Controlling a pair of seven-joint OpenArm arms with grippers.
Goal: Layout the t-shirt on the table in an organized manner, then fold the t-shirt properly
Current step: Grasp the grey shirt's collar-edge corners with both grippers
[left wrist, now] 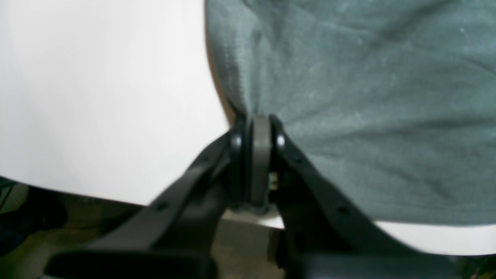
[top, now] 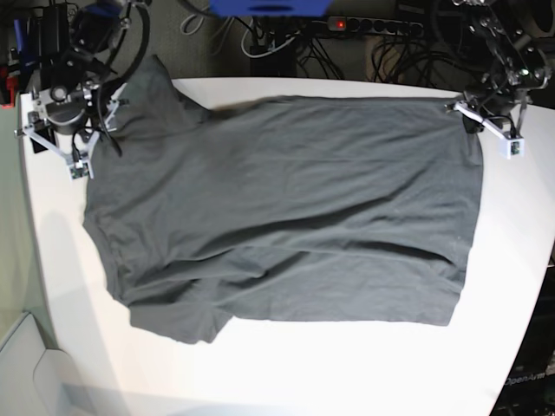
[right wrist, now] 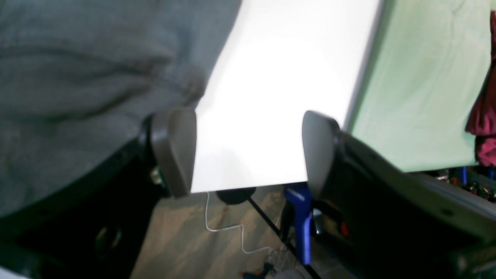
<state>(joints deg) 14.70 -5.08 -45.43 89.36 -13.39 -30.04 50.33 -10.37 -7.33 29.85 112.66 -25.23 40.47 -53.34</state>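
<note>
Charcoal-grey cloth of the t-shirt (top: 286, 217) lies spread nearly flat across the white table (top: 286, 373), hem toward the base view's right, neck and sleeves toward its left, with creases running through the body. At the left of that view the right gripper (right wrist: 248, 151) stands at the shirt's shoulder with its grey pads (right wrist: 174, 151) wide apart over bare tabletop and nothing between them. At the right, the left gripper (left wrist: 259, 133) is pinched together on the corner of the t-shirt's hem near the table's far edge.

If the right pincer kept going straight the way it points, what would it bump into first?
Probably the tabletop. The right pincer is open, and ahead lies only bare white table. The t-shirt sits just beside one finger, not in the way. Depth is hard to judge.
</note>
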